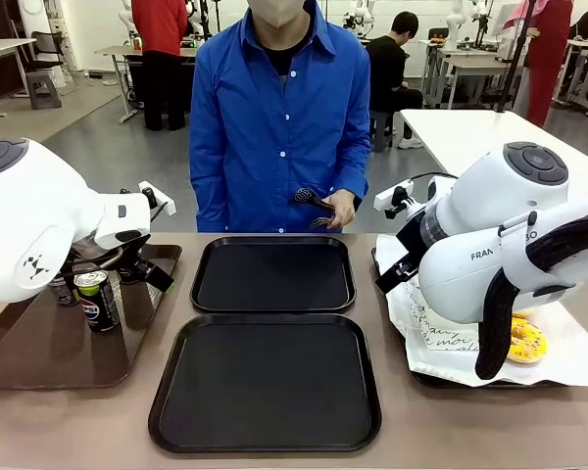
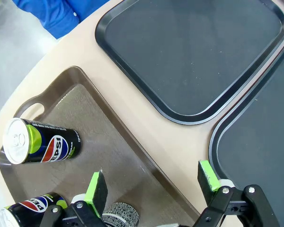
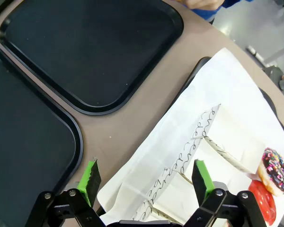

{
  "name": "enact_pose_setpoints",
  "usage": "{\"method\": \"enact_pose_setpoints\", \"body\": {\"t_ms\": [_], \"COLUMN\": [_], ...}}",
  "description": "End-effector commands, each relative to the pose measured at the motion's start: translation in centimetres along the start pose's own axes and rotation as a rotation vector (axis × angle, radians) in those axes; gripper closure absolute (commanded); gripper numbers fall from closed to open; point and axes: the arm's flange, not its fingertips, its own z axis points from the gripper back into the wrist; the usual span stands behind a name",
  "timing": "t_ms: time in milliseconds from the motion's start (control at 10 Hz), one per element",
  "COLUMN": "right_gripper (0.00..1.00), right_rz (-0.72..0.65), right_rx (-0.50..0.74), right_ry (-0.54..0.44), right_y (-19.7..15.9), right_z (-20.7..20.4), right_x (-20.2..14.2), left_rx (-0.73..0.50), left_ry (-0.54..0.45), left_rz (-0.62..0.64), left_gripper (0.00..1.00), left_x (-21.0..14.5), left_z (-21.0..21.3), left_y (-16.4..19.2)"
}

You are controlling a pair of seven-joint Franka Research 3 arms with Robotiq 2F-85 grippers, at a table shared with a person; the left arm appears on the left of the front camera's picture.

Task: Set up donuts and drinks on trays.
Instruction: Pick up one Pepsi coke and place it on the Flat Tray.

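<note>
Two black trays lie in the middle of the table, the far tray (image 1: 274,274) and the near tray (image 1: 265,384), both bare. My left gripper (image 2: 152,182) hangs open over the brown tray's (image 2: 109,146) inner rim, beside black soda cans (image 2: 40,144) (image 2: 33,208); from the front it (image 1: 155,277) is just right of a can (image 1: 98,299). My right gripper (image 3: 146,178) is open above the white paper's (image 3: 180,142) edge. A chocolate sprinkled donut (image 3: 276,171) and a red donut (image 3: 262,202) lie farther along the paper. A yellow sprinkled donut (image 1: 526,341) shows beside my right arm.
A person in a blue shirt stands at the far side holding black tongs (image 1: 314,204) over the table edge. Folded white paper boxes with script lettering (image 3: 203,151) lie on the paper-lined tray at the right. Bare tabletop runs between the trays.
</note>
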Motion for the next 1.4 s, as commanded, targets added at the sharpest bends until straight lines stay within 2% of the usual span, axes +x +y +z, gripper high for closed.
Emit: {"method": "enact_pose_setpoints", "body": {"t_ms": [0, 200, 300, 400, 600, 700, 900, 1000, 1100, 1200, 1300], "right_gripper": [0.00, 0.00, 0.00, 0.00, 0.00, 0.00, 0.00, 0.00, 0.00, 0.00, 0.00], "right_rz": [0.000, 0.000, -0.004, 0.012, 0.015, 0.012, -0.024, -0.022, 0.037, 0.001, 0.001], "right_rx": [0.000, 0.000, -0.017, -0.035, -0.054, -0.054, -0.033, -0.023, -0.172, -0.025, -0.025], "right_ry": [0.000, 0.000, -0.003, -0.011, -0.013, 0.016, 0.050, 0.076, 0.149, 0.062, 0.062], "right_y": [0.0, 0.0, 0.6, 1.0, 2.3, 3.3, 4.3, 4.2, 3.5, 0.7, 0.7], "right_z": [0.0, 0.0, 2.5, 5.6, 12.6, 15.2, 17.7, 17.4, 16.1, 20.4, 20.4], "right_x": [0.0, 0.0, -0.5, -1.7, -6.3, -9.0, -13.5, -14.3, -13.9, -1.2, -1.2], "left_rx": [0.000, 0.000, 0.068, 0.053, 0.036, 0.017, -0.011, -0.038, 0.033, 0.005, 0.005], "left_ry": [0.000, 0.000, 0.043, 0.040, 0.037, 0.032, 0.032, 0.054, 0.075, 0.054, 0.054], "left_rz": [0.001, 0.000, -0.008, -0.036, -0.105, -0.077, -0.048, -0.029, -0.047, -0.044, -0.044], "left_gripper": [0.00, 0.00, 0.00, 0.00, 0.00, 0.00, 0.00, 0.00, 0.00, 0.00, 0.00], "left_x": [0.0, 0.0, -0.8, -2.0, -6.4, -8.6, -11.8, -12.3, -12.2, -0.9, -0.9], "left_z": [0.0, 0.0, 2.3, 5.1, 12.2, 14.9, 17.4, 17.0, 15.8, 19.8, 19.8], "left_y": [0.1, 0.0, 0.2, -0.2, -2.5, -3.1, -3.6, -3.6, -3.3, -1.4, -1.4]}}
